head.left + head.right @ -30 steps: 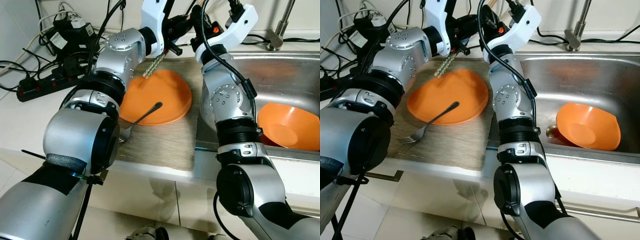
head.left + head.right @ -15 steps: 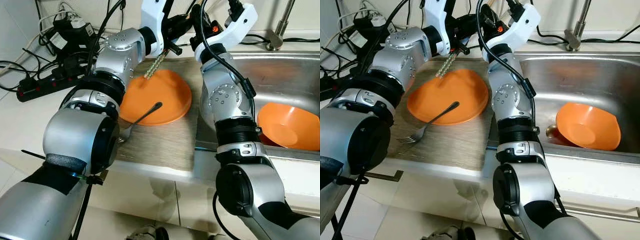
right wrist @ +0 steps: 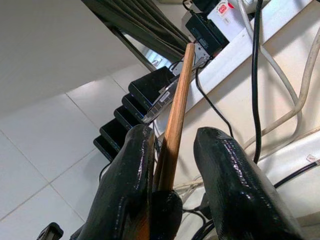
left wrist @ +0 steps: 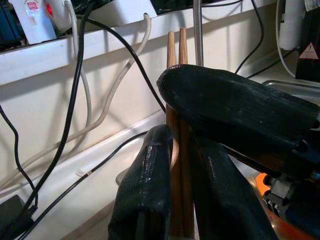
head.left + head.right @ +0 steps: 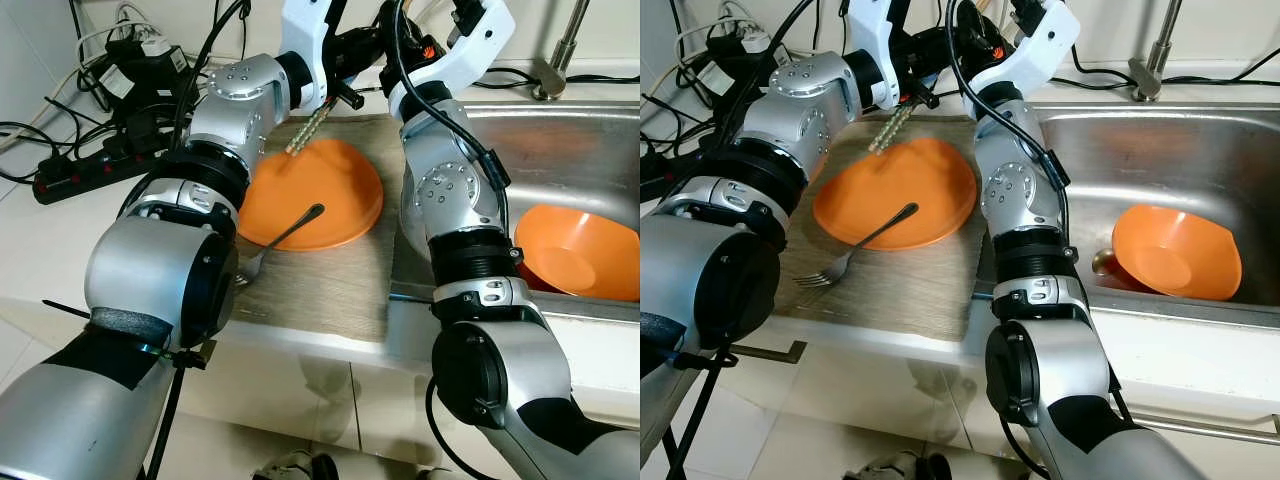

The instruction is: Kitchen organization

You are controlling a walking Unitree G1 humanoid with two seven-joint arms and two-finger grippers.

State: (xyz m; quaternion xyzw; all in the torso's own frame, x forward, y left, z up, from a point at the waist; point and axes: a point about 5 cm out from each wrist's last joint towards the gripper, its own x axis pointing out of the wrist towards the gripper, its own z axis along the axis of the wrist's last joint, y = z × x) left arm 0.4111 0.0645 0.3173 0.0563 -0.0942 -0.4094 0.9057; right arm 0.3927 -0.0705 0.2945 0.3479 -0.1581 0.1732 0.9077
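Chopsticks (image 4: 176,125) sit clamped in the left end effector (image 4: 175,200); right end effector (image 3: 172,165) is open around them; labels unreadable.

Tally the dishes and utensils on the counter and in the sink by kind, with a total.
Orange plate: 1
Orange bowl in the sink: 1
Fork: 1
Chopsticks, held in the left claw: 2
Total: 5
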